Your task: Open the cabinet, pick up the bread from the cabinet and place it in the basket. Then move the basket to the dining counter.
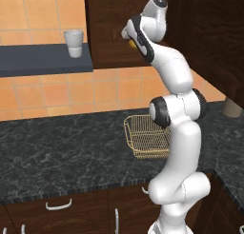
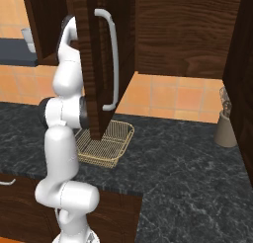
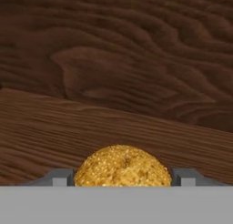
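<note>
Bread (image 3: 122, 166), golden and round, sits at the bottom centre of the hand view, right between the two tips of the claw (image 3: 122, 178), which flank it closely on either side; whether they grip it I cannot tell. It rests on the cabinet (image 3: 113, 82) shelf with the back wall beyond. At the upper middle of the left base view the hand reaches into the cabinet, and the basket (image 1: 143, 138) lies well below on the black bench (image 1: 62, 147), so the carry is out and down.

orange tiled wall (image 1: 57, 92); black marbled countertop (image 1: 62, 147); dark grey shelf (image 1: 43, 59); low drawers (image 1: 59, 207) beneath
</note>
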Controlling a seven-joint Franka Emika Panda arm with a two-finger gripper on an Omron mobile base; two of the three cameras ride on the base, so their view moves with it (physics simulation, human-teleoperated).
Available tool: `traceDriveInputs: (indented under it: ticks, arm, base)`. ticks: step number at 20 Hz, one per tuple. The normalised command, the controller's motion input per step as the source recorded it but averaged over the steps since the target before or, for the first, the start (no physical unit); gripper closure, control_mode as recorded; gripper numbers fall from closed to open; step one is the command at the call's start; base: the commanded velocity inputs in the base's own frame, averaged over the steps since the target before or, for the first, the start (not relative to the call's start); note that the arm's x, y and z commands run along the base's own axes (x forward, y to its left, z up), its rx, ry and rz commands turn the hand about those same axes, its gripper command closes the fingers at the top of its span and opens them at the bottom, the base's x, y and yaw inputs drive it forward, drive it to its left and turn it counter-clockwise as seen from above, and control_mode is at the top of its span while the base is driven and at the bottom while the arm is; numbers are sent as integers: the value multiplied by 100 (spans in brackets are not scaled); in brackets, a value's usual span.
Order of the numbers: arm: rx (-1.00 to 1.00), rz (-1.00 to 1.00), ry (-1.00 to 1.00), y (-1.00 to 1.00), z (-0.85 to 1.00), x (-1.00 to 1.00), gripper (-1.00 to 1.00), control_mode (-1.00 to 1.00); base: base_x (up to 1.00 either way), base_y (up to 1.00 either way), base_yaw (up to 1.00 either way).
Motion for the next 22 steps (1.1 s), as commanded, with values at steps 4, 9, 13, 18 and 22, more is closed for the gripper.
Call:
traceDriveInputs:
  ticks: [4,9,13,18,22]
  arm:
    - [0,0,-7,3,-1,-98,100,-100]
    - [0,0,-9,5,0,-100,100,-100]
    - [0,0,-9,1,0,-100,100,-100]
    - [0,0,-9,2,0,-100,100,-100]
    - [0,-1,-1,0,3,-100,100,-100]
  base:
    - [0,0,0]
    - [0,0,0]
    - [0,0,0]
    - [0,0,0]
    - [0,0,0]
